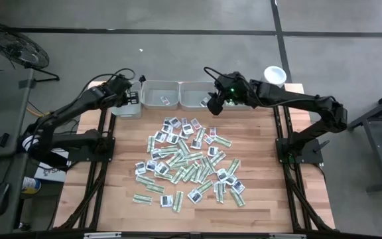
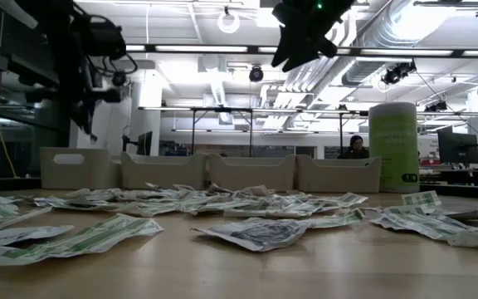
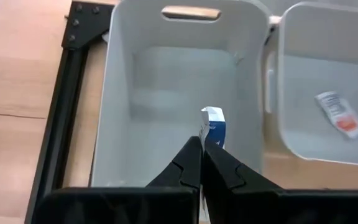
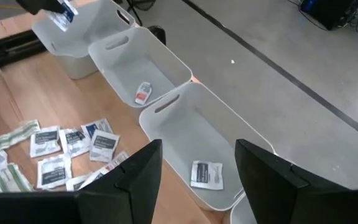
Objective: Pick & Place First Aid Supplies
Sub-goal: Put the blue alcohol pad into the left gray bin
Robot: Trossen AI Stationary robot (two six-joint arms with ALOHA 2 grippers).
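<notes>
Left gripper [image 3: 202, 163]: my fingers are pressed together, pinching a small blue-and-white sachet [image 3: 212, 126] that stands up from between the tips. It hangs over the leftmost tray [image 3: 123, 93], inside the rim line, with the bare floor of the tray below it. The tray's handle slot is on the far wall; its right wall touches the second tray [image 3: 291, 74], which holds one sachet with a red end [image 3: 339, 114].

Right gripper [image 4: 194, 163]: fingers half open, nothing between them, above the third tray [image 4: 185, 118]. One white sachet [image 4: 206, 174] lies flat on that tray's floor, below the gap between my fingers.

Loose pile of sachets [image 1: 188, 159]: mid-table, nearer than the tray row, well apart from both grippers. Bare wood [image 1: 284, 199] lies to the left, right and near side of the pile. Green tub with white lid [image 1: 275, 74] stands at the far right corner, just right of the trays.
</notes>
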